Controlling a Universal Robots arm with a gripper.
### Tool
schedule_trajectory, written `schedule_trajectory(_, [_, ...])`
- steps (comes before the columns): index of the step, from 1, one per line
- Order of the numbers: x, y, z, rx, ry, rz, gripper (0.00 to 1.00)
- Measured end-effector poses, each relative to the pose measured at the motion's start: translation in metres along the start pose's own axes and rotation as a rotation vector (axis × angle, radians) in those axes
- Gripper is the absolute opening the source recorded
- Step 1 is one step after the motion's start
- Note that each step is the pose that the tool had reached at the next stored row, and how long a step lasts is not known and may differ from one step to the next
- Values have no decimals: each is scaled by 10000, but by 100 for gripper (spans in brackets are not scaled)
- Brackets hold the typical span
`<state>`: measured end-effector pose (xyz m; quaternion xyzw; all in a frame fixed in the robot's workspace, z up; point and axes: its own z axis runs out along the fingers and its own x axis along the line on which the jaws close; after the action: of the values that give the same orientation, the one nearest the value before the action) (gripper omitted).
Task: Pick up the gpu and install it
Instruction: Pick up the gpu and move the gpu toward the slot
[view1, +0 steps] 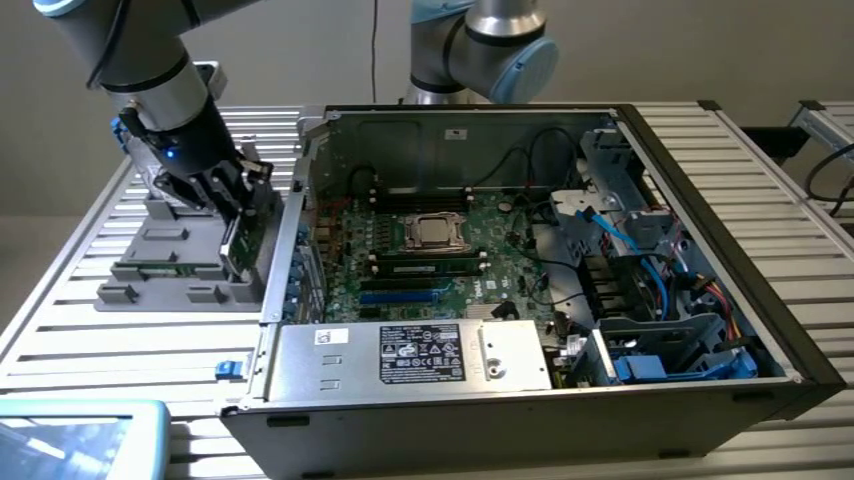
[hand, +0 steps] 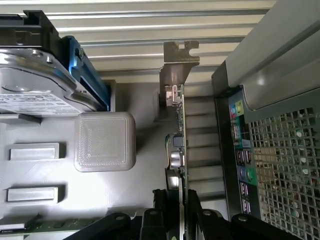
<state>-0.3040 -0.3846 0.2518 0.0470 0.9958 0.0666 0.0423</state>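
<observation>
The gpu (view1: 246, 240) stands on edge over the grey holder (view1: 167, 270), on the side nearest the computer case, at the exterior view's left. My gripper (view1: 235, 212) reaches down onto it from above. In the wrist view the gpu (hand: 179, 125) appears edge-on, a thin green board with its silver end bracket (hand: 178, 62) at the far end. My gripper (hand: 178, 207) has one black finger on each face of the card and is shut on it. Whether the card rests in the holder or is lifted off it, I cannot tell.
The open computer case (view1: 707, 200) lies at the centre with its motherboard (view1: 414, 260) and power supply (view1: 414, 355) exposed; its perforated rear wall (hand: 280, 165) is close beside the card. A grey drive with a white label (hand: 35, 85) sits in the holder. A second arm's base (view1: 474, 50) stands behind the case.
</observation>
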Motion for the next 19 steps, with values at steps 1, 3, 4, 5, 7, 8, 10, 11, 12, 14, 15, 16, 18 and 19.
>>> schedule_trajectory(1, [-4,6,-46,1,0,0,28])
schedule_trajectory(3, [-11,18,-135,1,1,-1,28])
schedule_trajectory(4, [-14,24,-179,1,1,-2,28])
schedule_trajectory(5, [-18,31,-225,0,1,-2,28])
schedule_trajectory(7, [-25,43,-314,0,0,-2,28])
schedule_trajectory(8, [-29,50,-362,0,1,-3,28])
schedule_trajectory(10, [-36,62,-451,1,1,-3,28])
schedule_trajectory(11, [-39,68,-495,1,2,-4,28])
schedule_trajectory(12, [-43,74,-542,1,2,-4,28])
schedule_trajectory(14, [-50,87,-630,1,2,-3,28])
schedule_trajectory(15, [-54,93,-675,1,2,-3,28])
schedule_trajectory(16, [-57,99,-719,1,3,-3,28])
schedule_trajectory(18, [-64,112,-811,-1,0,-3,28])
schedule_trajectory(19, [-68,118,-856,1,2,-3,28])
